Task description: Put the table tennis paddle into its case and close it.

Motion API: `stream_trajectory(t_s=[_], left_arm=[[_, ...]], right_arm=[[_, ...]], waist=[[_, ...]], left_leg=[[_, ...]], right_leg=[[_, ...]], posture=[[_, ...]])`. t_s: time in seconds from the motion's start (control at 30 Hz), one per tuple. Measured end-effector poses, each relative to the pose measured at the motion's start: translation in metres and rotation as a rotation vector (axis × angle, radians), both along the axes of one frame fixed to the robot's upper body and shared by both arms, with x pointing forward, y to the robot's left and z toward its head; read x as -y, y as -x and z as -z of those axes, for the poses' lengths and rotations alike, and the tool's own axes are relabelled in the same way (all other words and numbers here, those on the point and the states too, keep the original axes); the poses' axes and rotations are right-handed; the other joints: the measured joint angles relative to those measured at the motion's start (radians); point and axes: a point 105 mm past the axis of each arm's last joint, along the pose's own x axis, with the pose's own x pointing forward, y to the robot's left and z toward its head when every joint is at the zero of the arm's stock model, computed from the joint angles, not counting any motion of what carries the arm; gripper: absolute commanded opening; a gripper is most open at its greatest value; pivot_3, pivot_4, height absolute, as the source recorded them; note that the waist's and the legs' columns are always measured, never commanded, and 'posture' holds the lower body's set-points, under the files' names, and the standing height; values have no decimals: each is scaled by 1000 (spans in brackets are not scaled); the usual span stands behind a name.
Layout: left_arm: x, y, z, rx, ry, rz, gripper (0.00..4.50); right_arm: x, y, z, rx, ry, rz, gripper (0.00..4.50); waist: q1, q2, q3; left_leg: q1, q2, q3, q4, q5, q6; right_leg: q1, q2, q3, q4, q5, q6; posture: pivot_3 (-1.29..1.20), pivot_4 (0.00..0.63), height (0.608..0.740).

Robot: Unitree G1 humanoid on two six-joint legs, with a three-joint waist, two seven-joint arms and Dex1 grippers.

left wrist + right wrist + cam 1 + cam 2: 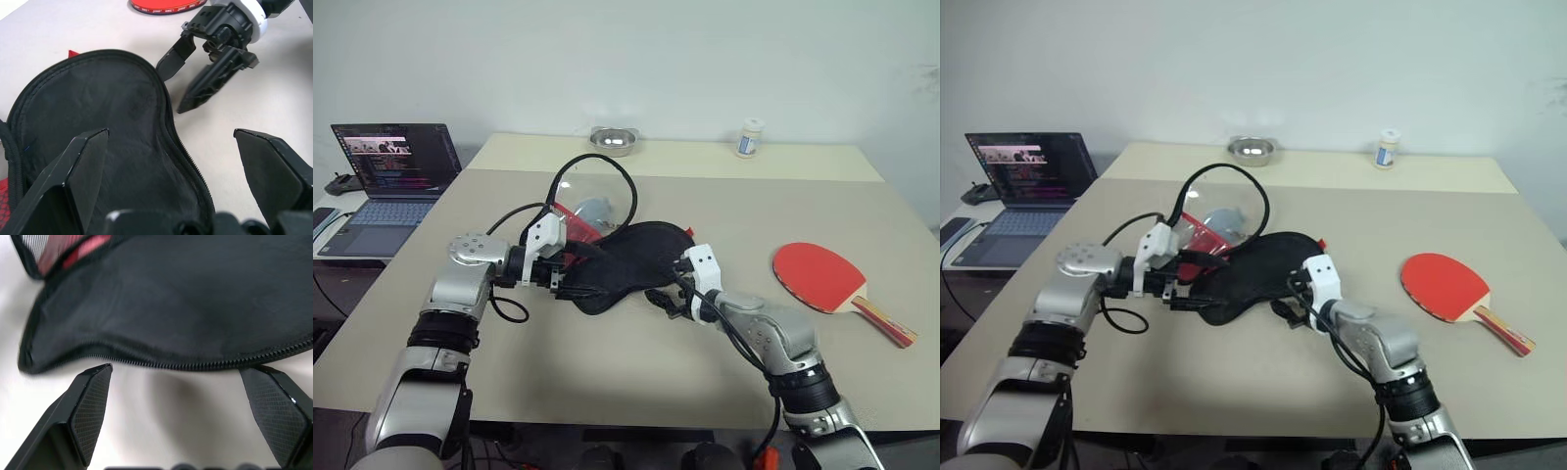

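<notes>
Behind case (631, 262), steel bowl (614, 141), bottle (750, 137) (perhaps pills), laptop (391, 181) leftward

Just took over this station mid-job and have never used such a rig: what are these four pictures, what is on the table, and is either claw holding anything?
It is a two-armed humanoid robot. Two pictures come from its head, looking down over its arms; the other two look along each wrist's own fingers. On the table lie the black case, in the middle, and the table tennis paddle, off to the robot's right. A steel bowl and a small jar stand at the far edge. The left claw and the right claw are both open at the case's edge, holding nothing.
</notes>
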Motion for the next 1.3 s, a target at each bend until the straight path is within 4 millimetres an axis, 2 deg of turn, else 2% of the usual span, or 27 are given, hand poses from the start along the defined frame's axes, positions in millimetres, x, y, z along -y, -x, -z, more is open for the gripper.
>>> stream_trajectory(t_s=[0.23,0.33,0.37,0.43,0.67,0.8,0.9,1.1,1.3], left_arm=[[1,1,-1,0,4,1,4441],[2,0,-1,2,4,-1,4441],[2,0,-1,2,5,-1,4484],[3,0,-1,3,9,0,4500],[12,1,-2,18,22,18,4500],[17,4,-1,12,34,32,4500],[26,7,-1,11,59,58,4500],[44,13,0,0,85,113,4500],[52,18,0,-5,86,154,4500]], right_arm=[[-9,-10,-19,-39,-148,37,4500],[-12,-11,-17,-60,-159,39,4500],[-13,-11,-15,-70,-157,41,4320],[-13,-12,-10,-83,-145,54,3932],[-7,-16,-7,-97,-154,92,1454],[10,-24,-14,-73,-152,124,118],[33,-30,-22,-47,-112,141,50],[87,-29,-20,-73,13,145,50],[122,-22,-22,-103,106,110,50]], waist=[[-2,0,0],[-5,0,0],[-7,0,0],[-8,1,0],[-10,1,0],[-10,1,1],[-8,1,1],[-10,2,1],[-10,2,1]], left_leg=[[0,0,0,-1,0,0],[0,0,0,-1,0,0],[0,0,0,-1,0,0],[0,0,0,-1,0,0],[0,0,0,-1,0,0],[0,0,0,-1,0,0],[-1,-1,0,-1,0,0],[-1,0,0,-2,0,0],[-1,0,1,-2,0,0]], right_leg=[[0,0,0,-1,0,0],[0,0,0,0,0,0],[0,0,0,0,0,0],[0,0,0,0,0,0],[0,-1,1,-1,0,0],[0,-1,1,-1,0,0],[0,-1,0,-1,0,0],[0,-1,1,-1,0,0],[0,-1,1,-2,0,0]], posture=[[0,150,740],[0,150,740],[0,150,740],[0,150,740],[0,150,740],[0,150,740],[0,150,740],[0,150,740],[0,150,740]])
